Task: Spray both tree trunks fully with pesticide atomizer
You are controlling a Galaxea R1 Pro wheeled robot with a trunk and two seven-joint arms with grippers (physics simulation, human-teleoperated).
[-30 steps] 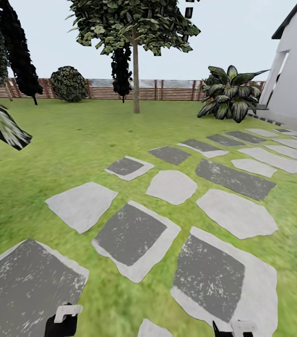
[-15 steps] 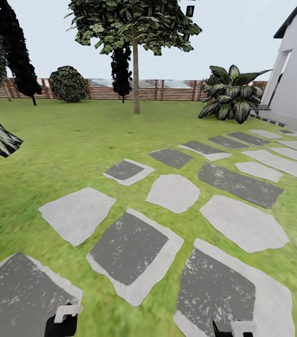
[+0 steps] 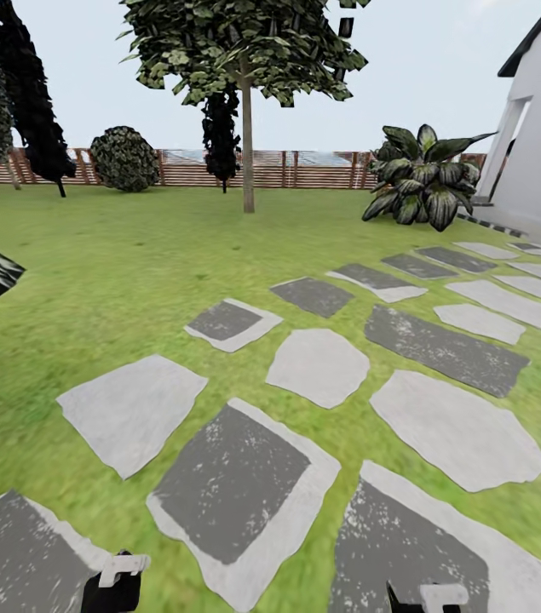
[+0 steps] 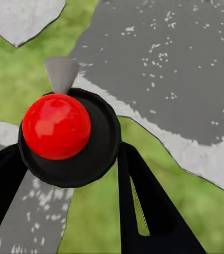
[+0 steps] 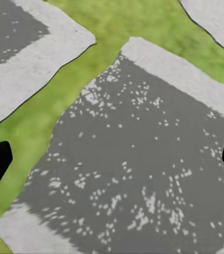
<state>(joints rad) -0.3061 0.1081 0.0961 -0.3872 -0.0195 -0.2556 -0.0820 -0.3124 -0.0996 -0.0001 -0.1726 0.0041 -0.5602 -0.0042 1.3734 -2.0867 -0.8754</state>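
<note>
- Stones [image 3: 236, 485] sit lower and larger in the head view than half a second ago. The whole picture has shifted, so the camera has moved, seemingly forward. Both grippers keep their places at its bottom edge.
- Nearest, the left gripper [image 3: 112, 587] hangs low and points down at grass and stone. In the left wrist view its black fingers [image 4: 143, 211] press against both sides of the atomizer [image 4: 75, 159], so it looks clamped on it.
- Seen from above, the atomizer shows a round black cap, a red knob [image 4: 56, 126] and a grey nozzle [image 4: 62, 71].
- I judge it to be a stiff plastic bottle, fairly light but with liquid that may slosh. Its smooth round body could twist in the grip, so the hold belongs on the body just under the cap, upright, nozzle facing outward.
- The right gripper [image 3: 423, 600] also hangs low, wide apart and holding nothing. Its fingertips sit at either edge of the right wrist view, over a dark stone [image 5: 138, 169].
- Beyond the stones lies the lawn [image 3: 134, 255].
- Far off, a tree [image 3: 244, 51] with a slim trunk [image 3: 248, 145] stands before the fence [image 3: 304, 166], well apart from the robot. Other, dark trees stand just behind it and at the left.
</note>
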